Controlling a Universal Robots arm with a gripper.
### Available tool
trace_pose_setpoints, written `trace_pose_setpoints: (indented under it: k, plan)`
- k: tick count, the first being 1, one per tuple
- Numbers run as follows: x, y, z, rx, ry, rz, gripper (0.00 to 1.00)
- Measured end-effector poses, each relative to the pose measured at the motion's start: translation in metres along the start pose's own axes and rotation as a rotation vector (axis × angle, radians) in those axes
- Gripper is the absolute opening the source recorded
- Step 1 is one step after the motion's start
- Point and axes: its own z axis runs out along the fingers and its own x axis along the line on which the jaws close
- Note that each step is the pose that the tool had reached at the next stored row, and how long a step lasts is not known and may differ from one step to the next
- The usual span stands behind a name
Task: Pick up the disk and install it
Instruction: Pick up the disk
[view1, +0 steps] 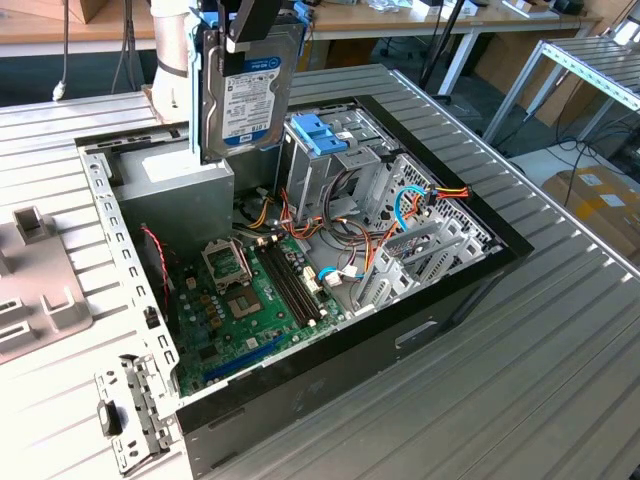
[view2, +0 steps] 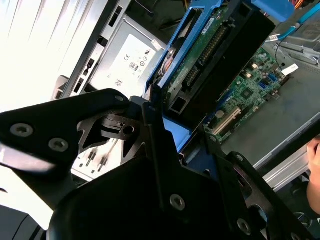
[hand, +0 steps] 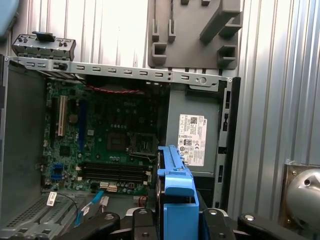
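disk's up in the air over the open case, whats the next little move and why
Probably a short sideways shift toward the exterior view's right, to bring the disk over the metal drive cage. The gripper holds it upright, clear above the case. It seems to hang nearer the power supply than the cage with the blue latch, so lowering here looks premature.
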Motion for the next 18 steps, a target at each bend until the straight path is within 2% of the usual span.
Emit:
trace_pose_setpoints:
  k: [12,18]
  plan:
    - [0.0101,-0.0015,-0.0002,0.0000,0.0000,0.000,0.37]
    - [0.0174,-0.0030,-0.0004,0.0000,-0.0001,0.000,0.37]
